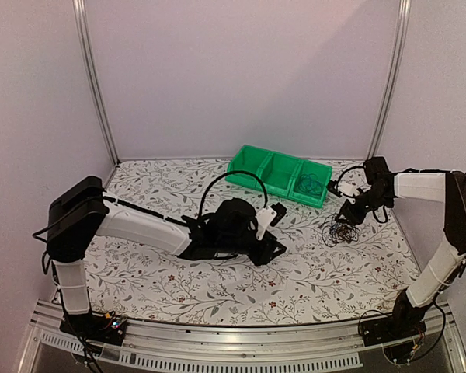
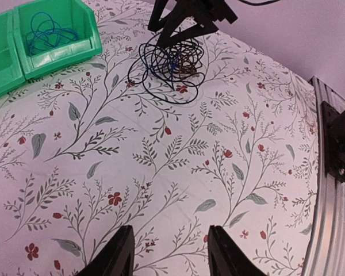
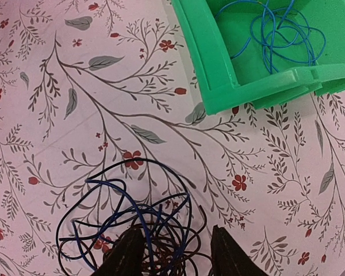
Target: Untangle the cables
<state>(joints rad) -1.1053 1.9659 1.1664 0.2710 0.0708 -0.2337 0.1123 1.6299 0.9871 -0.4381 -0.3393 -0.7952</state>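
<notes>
The cables [image 1: 340, 231] lie in one loose knot on the floral cloth [image 1: 179, 280], toward the right side of the table and just in front of the green bin [image 1: 252, 167]. The right wrist view shows black, blue and dark brown strands coiled through one another. A wide black loop [image 3: 155, 167] stands out at the knot's edge on the side facing the bin. One blue cable [image 3: 276, 31] already sits apart, curled in the bin's right-end compartment.

These wires look very light, limp and a little springy, so a pull on any strand would probably drag the whole knot across the cloth. They also look thin and smooth enough to slip from a weak pinch. The outer black loop seems the better hold, since the dense middle offers several strands at once.

The right gripper [image 3: 175, 256] is down on the knot. Its jaws are partly open and straddle the crowded centre, with strands between them and nothing visibly pinched.

The left gripper [image 2: 169, 256] hovers well apart over bare cloth and faces the knot. Its jaws are about half open and empty. It is a likely candidate to pin the remainder down.
</notes>
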